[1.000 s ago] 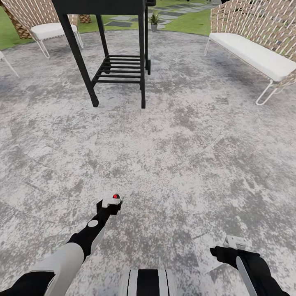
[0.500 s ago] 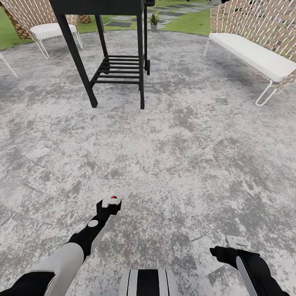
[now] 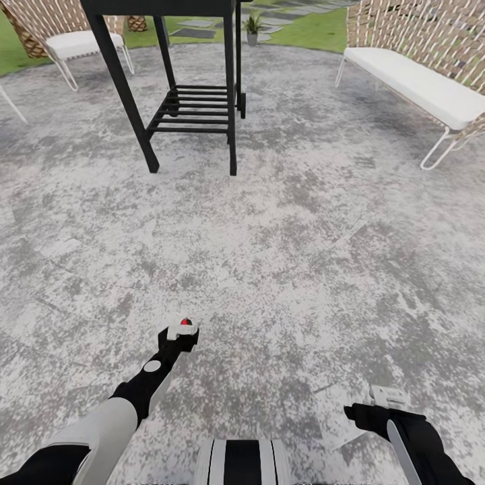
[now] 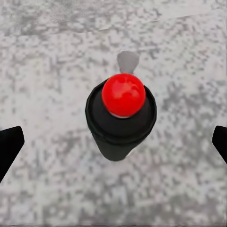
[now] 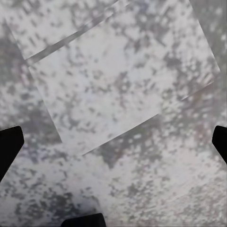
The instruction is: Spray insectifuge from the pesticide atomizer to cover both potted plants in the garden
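- Pesticide atomizer (image 3: 182, 329): standing between the left gripper's open fingers, at 7 o'clock in the head view, red spot uppermost, still to be picked up.
- Right gripper (image 3: 380, 399): at 5 o'clock, fingers spread, empty over patio (image 3: 289, 222).
- Potted plant (image 3: 253, 27): at 12 o'clock, beyond the black stand (image 3: 192, 101), well apart; likely the destination.

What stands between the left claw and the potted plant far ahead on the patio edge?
In the head view, bare mottled paving, then the black metal stand, lies between the left claw, open over the pesticide atomizer, and the potted plant.
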You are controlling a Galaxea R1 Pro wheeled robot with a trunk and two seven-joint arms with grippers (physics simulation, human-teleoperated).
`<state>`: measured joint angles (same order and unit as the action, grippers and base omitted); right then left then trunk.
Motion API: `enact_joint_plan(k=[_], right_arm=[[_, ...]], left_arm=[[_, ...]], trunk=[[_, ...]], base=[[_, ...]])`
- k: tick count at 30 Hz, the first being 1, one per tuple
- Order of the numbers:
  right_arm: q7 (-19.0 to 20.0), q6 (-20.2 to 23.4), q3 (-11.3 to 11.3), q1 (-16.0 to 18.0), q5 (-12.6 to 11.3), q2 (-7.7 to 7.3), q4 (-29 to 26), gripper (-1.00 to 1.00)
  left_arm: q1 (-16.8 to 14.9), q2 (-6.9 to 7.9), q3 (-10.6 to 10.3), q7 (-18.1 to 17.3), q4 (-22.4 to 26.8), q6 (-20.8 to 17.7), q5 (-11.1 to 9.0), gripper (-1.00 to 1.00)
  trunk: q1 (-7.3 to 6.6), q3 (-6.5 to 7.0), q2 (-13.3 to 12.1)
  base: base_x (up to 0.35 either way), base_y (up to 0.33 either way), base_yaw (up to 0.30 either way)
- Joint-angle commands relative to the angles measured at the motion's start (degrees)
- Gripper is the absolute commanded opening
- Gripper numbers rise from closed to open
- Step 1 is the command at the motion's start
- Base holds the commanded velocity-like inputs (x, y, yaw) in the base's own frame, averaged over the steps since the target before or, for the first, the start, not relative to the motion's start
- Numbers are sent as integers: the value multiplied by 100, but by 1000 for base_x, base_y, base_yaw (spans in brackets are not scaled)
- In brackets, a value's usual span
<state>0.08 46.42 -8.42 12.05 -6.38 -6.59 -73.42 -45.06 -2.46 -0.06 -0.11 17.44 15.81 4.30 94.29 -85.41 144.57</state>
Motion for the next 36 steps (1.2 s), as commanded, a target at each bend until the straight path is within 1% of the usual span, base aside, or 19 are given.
enact_joint_plan(k=[1, 5, 17, 23, 36], right_arm=[[1, 25, -4, 2, -31, 0, -5, 100], [1, 25, -4, 1, -32, 0, -5, 100], [1, 25, -5, 0, -31, 0, -5, 100], [1, 25, -4, 1, -30, -1, -5, 100], [1, 25, -3, 0, -30, 0, -5, 100]], left_arm=[[-3, -1, 6, 3, -4, 19, 45, 100], [-3, -1, 6, 2, -4, 19, 45, 100], [-3, -1, 6, 2, -4, 19, 45, 100], [-3, -1, 6, 3, -4, 19, 45, 100], [-3, 1, 6, 3, -4, 19, 45, 100]], trunk=[[1, -26, 3], [12, -116, 8], [12, -116, 8], [12, -116, 8], [12, -116, 8]], base=[[0, 0, 0], [0, 0, 0], [0, 0, 0], [110, 0, 0], [14, 0, 0]])
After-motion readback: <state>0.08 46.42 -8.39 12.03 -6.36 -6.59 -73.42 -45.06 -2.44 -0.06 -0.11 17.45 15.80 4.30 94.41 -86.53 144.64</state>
